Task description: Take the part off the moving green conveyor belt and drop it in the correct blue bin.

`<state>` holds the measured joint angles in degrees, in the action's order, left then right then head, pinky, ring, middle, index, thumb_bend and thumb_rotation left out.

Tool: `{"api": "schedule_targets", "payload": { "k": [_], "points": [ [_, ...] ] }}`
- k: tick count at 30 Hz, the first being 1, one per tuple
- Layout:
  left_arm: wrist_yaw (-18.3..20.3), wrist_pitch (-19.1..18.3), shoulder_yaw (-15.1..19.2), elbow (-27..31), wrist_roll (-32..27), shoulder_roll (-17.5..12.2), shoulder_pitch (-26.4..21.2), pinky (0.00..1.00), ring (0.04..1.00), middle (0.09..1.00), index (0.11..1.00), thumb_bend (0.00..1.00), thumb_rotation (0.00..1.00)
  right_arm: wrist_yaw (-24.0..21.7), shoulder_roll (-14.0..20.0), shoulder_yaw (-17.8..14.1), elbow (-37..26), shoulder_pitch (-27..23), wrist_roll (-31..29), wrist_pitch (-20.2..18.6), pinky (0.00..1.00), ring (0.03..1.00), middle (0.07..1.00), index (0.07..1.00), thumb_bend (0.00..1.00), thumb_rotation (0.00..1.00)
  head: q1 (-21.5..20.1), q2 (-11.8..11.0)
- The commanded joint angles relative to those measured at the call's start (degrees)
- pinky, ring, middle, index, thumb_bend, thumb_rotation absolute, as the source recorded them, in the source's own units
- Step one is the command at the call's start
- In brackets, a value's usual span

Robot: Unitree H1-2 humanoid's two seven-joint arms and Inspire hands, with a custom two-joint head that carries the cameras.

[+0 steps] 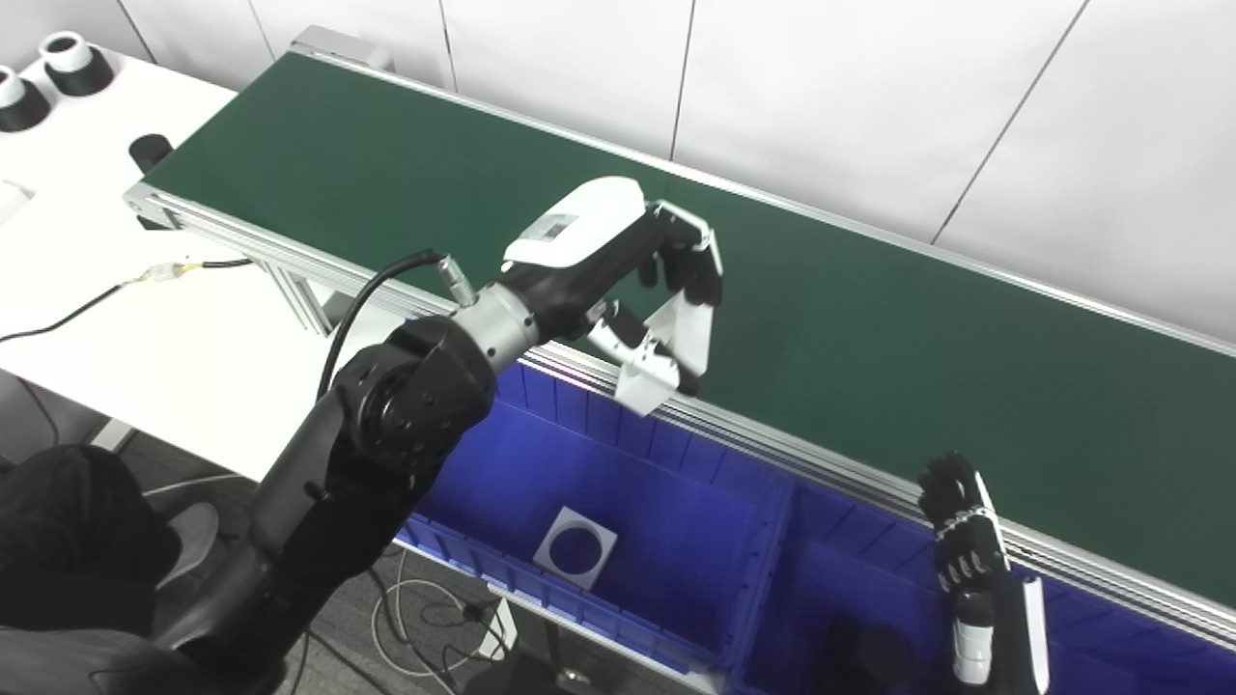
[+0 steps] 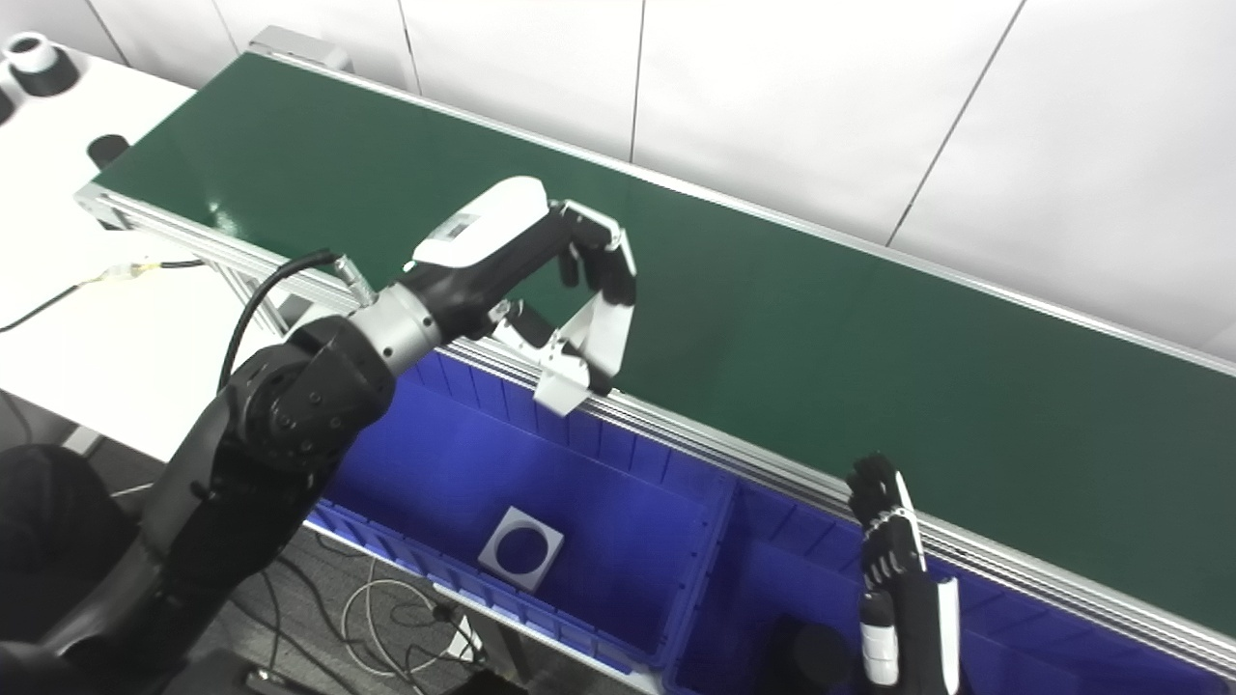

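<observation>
While part lies in bin | left robot hand above, holding a white part

Part: flat white square plate with a round hole, lying flat on the floor of the left blue bin, near its front wall. Green conveyor belt surface bare. Right blue bin adjoins.

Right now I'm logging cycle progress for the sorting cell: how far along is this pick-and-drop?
Picked, not yet dropped; a square part lies in the left blue bin, and a dark item, too dim to identify, sits in the right bin.

In hand: a white part. The left hand holds it over the belt's near edge; the right hand waits open over the right bin.

Left: the visible green conveyor belt carries no part.
</observation>
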<state>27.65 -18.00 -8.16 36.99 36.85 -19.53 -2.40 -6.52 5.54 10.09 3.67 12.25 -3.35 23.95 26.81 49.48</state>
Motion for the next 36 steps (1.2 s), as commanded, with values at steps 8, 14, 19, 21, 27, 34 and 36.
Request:
{"api": "schedule_targets", "payload": {
  "k": [8,14,19,21,27,34,36],
  "points": [
    [-4.5,6.7,-0.3,-1.1,3.3,-2.3,7.5,0.43,0.498,0.497,0.484,0.52,0.00,-2.4,-0.4,-1.5,-1.9,-0.4,-2.2,2.9,0.95,0.935,0.925,0.945,0.83,0.92,1.0,-0.1],
    [-9.4,14.1,-3.7,-5.0,16.6,-3.9,11.2,0.38,0.465,0.486,0.493,0.52,0.00,-2.3,-0.6,-2.0,-1.6,-0.7,-1.5,2.9,0.94,0.931,0.920,0.940,0.84,0.92,1.3,-0.3],
    [-13.2,17.8,-5.7,-9.6,21.8,-3.3,12.9,0.41,0.480,0.499,0.484,0.52,0.00,-2.4,-0.8,-2.2,-1.6,-0.7,-1.7,2.8,0.94,0.933,0.917,0.936,0.86,0.91,1.2,-0.4],
    [-15.9,19.0,-6.1,-12.6,23.1,-2.9,13.0,0.41,0.471,0.500,0.483,0.52,0.00,-2.5,-0.9,-2.2,-1.6,-0.6,-1.9,2.8,0.94,0.935,0.918,0.936,0.86,0.90,0.9,-0.5],
    [-26.2,22.3,-6.6,-22.0,25.2,-1.9,11.6,0.42,0.476,0.499,0.484,0.52,0.00,-2.7,-1.4,-2.1,-1.5,-0.5,-1.7,2.9,0.95,0.935,0.919,0.940,0.85,0.91,-0.3,-1.0],
    [-32.7,23.4,-7.6,-28.5,27.0,-2.1,9.8,0.43,0.476,0.486,0.492,0.52,0.00,-3.1,-2.1,-2.4,-1.5,-0.5,-1.2,2.8,0.95,0.928,0.919,0.941,0.81,0.91,-1.2,-1.5],
    [-34.1,23.3,-7.8,-29.5,27.4,-2.2,9.5,0.43,0.474,0.480,0.496,0.52,0.00,-2.9,-2.3,-2.4,-1.5,-0.4,-0.7,2.9,0.95,0.926,0.920,0.944,0.81,0.91,-1.5,-1.7]
  ]
}}
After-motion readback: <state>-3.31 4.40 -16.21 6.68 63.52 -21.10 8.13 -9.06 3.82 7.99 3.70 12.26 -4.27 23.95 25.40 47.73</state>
